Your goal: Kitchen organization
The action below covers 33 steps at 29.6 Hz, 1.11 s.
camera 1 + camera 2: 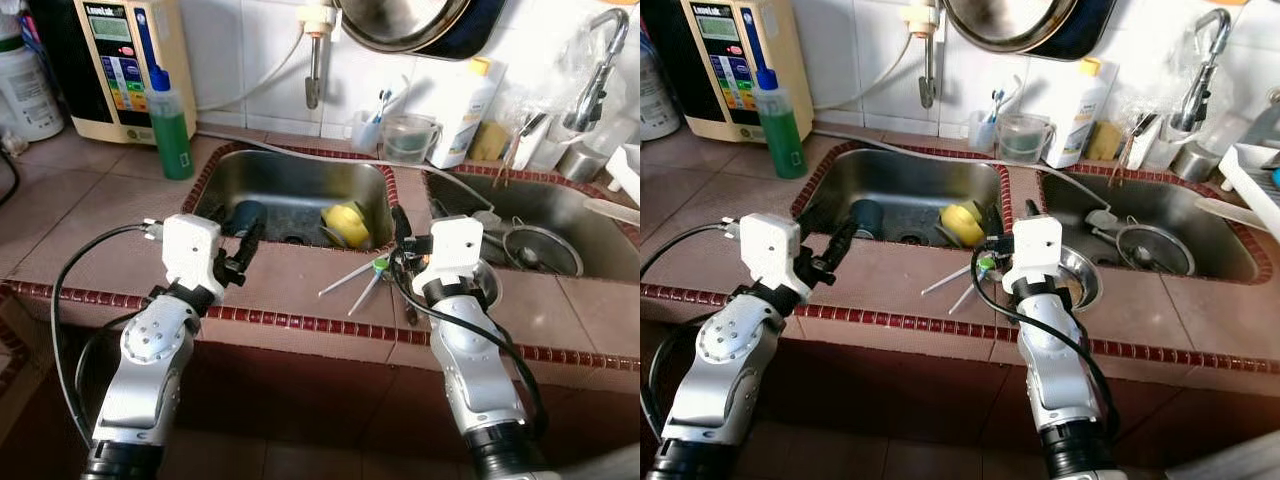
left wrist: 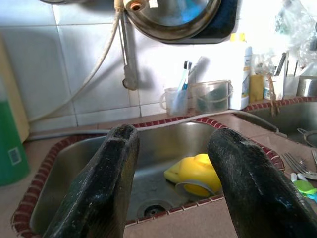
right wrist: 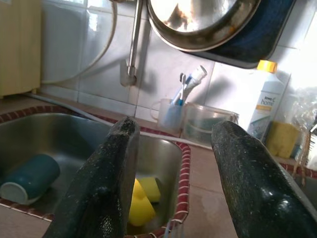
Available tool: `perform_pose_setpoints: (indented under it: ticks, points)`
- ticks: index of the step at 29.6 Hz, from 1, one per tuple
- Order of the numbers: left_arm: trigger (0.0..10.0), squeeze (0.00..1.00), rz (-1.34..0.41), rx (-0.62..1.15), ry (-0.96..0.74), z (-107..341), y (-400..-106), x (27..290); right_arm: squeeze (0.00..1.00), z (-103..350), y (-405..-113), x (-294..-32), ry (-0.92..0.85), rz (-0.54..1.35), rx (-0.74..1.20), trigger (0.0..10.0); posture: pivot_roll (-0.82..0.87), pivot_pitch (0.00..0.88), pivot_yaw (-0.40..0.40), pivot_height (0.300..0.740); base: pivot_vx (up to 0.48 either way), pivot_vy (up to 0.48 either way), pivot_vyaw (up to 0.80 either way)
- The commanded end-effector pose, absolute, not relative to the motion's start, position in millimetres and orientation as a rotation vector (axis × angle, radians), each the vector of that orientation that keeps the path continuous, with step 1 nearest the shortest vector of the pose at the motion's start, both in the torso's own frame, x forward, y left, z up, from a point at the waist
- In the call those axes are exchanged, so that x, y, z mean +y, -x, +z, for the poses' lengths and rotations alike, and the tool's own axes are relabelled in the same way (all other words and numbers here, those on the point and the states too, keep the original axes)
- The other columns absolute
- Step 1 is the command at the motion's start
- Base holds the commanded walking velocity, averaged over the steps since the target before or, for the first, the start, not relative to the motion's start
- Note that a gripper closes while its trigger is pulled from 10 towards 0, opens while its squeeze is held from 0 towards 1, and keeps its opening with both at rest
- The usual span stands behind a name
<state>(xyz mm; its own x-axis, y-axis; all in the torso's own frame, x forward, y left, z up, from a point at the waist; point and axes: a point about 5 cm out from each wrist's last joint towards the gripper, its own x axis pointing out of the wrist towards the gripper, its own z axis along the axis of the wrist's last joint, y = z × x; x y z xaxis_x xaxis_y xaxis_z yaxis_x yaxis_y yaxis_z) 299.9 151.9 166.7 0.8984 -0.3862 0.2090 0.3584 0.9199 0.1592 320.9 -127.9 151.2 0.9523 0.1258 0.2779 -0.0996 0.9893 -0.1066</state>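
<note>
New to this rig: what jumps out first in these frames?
Two silver arms reach over a tiled counter, left gripper and right gripper both open and empty at the front edge of a double steel sink. In the left basin lie a yellow cup and a teal cup on their sides. Loose cutlery sits on the counter between the arms, and a green bottle stands at back left.

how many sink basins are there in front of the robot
2. The left basin holds a teal cup and a yellow cup; the right basin holds a strainer. More may lie hidden inside.
</note>
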Motion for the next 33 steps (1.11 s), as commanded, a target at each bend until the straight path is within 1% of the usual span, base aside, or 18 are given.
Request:
perform_pose_setpoints:
  ticks: [1,11,27,29,33]
  points:
    - [10.0,0.00,-0.408,-0.257,-0.123,170.9,-302.0,148.6,0.00,155.2,-322.1,-132.5,0.099,0.102,-0.299,10.0,-0.05,0.000,-0.058,0.740,0.000,0.000,0.00]
    - [10.0,0.00,-0.439,-0.279,-0.102,170.5,-295.9,142.3,0.00,152.4,-320.6,-131.9,0.101,0.099,-0.288,10.0,-0.04,0.000,-0.062,0.740,0.000,0.000,0.00]
    - [10.0,0.00,-0.453,-0.274,-0.090,169.4,-295.7,138.8,0.00,153.0,-322.0,-130.1,0.091,0.109,-0.285,10.0,-0.04,0.000,-0.069,0.740,0.000,-0.313,0.00]
    - [10.0,0.00,-0.456,-0.271,-0.091,169.3,-296.1,138.2,0.00,152.9,-322.1,-130.1,0.067,0.098,-0.280,10.0,-0.04,0.000,-0.069,0.740,0.000,0.000,0.00]
    - [10.0,0.00,-0.458,-0.270,-0.105,169.1,-295.8,137.2,0.00,152.7,-321.3,-129.7,0.074,0.104,-0.282,10.0,-0.04,0.000,-0.067,0.740,0.000,0.000,0.00]
